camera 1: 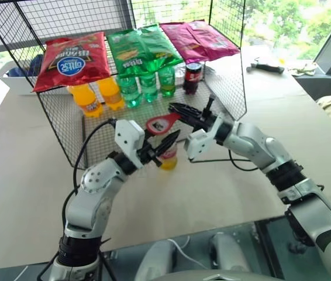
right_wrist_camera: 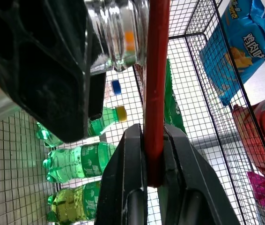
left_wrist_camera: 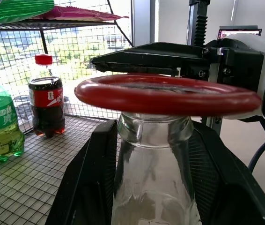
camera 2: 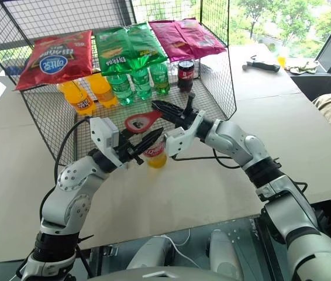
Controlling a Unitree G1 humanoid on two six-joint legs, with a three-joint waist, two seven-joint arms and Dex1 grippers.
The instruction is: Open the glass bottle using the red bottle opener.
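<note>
1. We see a wide tan table (camera 1: pixel 31 193) with a black wire-mesh rack (camera 1: pixel 224 88) standing on it.
2. On the rack's upper shelf lie three snack bags side by side: a red bag (camera 1: pixel 72 58) on the left, a green bag (camera 1: pixel 142 50) in the middle, a magenta bag (camera 1: pixel 197 38) on the right.
3. Under that shelf, on the rack's mesh floor, stand two orange soda bottles (camera 1: pixel 95 96), three green plastic bottles (camera 1: pixel 148 85) and one dark cola bottle with a red cap (camera 1: pixel 193 77).
4. In front of the rack, our left gripper (camera 1: pixel 164 146) holds the small clear glass bottle (camera 1: pixel 169 157), which has yellow liquid in its lower part and a red-and-white label. The bottle stands upright, with its base at or just above the table; we cannot tell which.
5. In the left wrist view, the two black fingers (left_wrist_camera: pixel 83 187) sit on either side of the bottle's clear shoulder, clamped against the glass.
6. Our right gripper (camera 1: pixel 177 111) reaches in from the right, its fingers pressed together on the flat handle of the slim red bottle opener (camera 1: pixel 161 123).
7. The opener's oval ring head lies roughly level over the top of the bottle's narrow neck. In the left wrist view the red ring sits right at the glass lip.
8. The right wrist view shows the red handle pinched between the right gripper's fingers (right_wrist_camera: pixel 123 187), with the bottle's mouth just beside the opener.
9. A dark tool (camera 1: pixel 266 67) lies far back on the table, well apart from the rack.
</note>
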